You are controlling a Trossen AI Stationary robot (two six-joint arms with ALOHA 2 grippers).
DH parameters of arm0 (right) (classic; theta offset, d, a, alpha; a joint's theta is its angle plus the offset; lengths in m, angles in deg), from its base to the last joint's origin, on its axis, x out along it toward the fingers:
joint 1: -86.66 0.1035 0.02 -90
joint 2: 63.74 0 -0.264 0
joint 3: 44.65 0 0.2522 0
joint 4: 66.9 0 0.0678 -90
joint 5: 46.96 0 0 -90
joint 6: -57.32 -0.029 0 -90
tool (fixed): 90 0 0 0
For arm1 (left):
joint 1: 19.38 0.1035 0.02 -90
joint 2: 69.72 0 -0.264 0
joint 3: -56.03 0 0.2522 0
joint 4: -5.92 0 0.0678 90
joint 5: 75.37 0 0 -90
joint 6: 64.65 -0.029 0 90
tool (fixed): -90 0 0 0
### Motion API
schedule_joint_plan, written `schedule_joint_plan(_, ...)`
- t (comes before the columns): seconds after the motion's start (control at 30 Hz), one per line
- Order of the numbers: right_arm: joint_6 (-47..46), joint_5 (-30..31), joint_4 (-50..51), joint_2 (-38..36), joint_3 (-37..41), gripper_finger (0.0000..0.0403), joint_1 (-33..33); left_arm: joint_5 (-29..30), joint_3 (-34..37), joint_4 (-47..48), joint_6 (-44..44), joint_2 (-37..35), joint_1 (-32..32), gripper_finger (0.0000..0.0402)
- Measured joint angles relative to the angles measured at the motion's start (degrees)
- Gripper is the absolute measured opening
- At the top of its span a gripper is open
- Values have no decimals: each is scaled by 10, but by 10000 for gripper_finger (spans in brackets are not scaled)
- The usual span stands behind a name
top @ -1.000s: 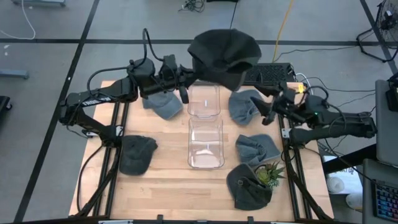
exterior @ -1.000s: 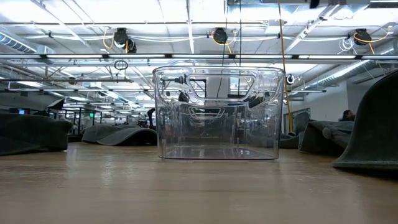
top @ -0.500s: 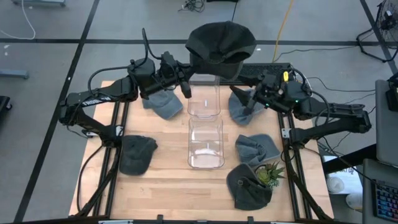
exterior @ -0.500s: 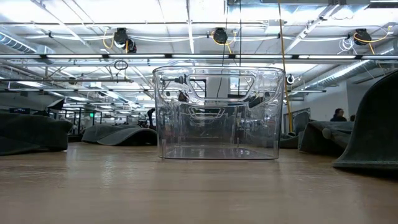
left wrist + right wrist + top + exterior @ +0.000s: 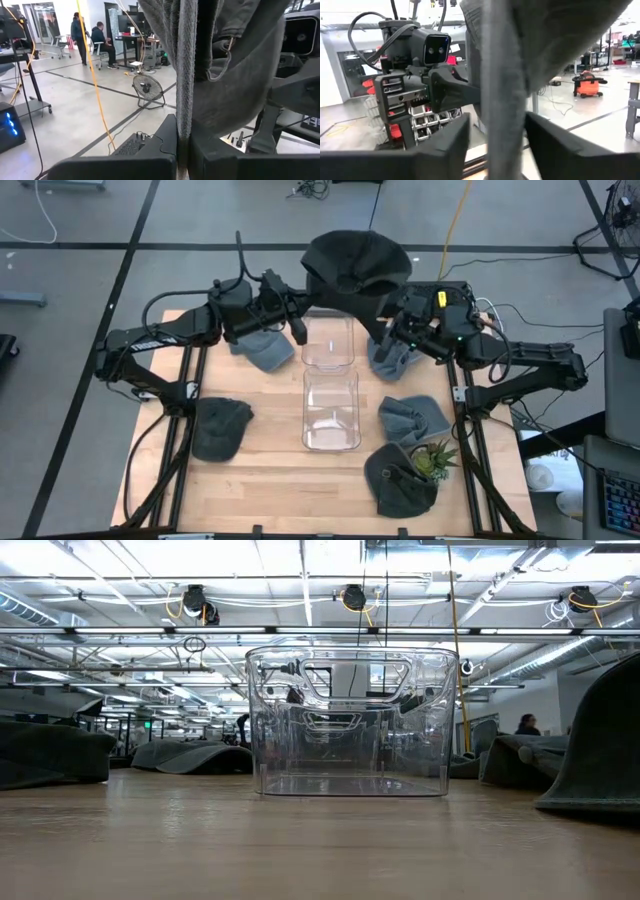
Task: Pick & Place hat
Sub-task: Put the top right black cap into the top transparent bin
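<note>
The left gripper (image 5: 182,160) clamps the raised hat (image 5: 357,267). Opposite, the right gripper (image 5: 492,145) straddles its fabric, fingers parted.

From overhead, the big dark grey cloth hat (image 5: 358,268) held up past the table's far edge is at both grippers' fingertips, and each wrist view shows only a strip of that grey fabric running off the frame's top, so its overall shape is lost there. In the low view, the dark curved hat (image 5: 605,745) at the right is cut off by the frame edge, neither arm shows at all, and the person (image 5: 525,724) far back is too small to make out.
</note>
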Motion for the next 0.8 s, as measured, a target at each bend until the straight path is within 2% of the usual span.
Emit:
schedule_joint_plan(0.13, 10, 24, -5, -1, 0, 39, -1, 0, 0, -1, 1, -1, -1, 8)
schedule_joint_plan(0.2, 9, 42, -10, -4, 0, 14, -1, -2, -1, -4, 0, -1, -1, 8)
schedule_joint_plan(0.33, 10, 43, -8, -12, 0, 5, -1, -14, -1, -5, -12, 0, -1, 21)
schedule_joint_plan(0.53, -34, 9, 70, -50, 0, 2, 1, -108, 0, 40, -150, -12, -2, 84)
schedule_joint_plan(0.67, -54, -20, 98, -72, 0, 2, -1, -109, 1, 90, -216, -27, -2, 113)
schedule_joint_plan(0.8, -100, -90, 122, -90, -1, 1, -8, -99, 1, 126, -292, -37, -3, 135)
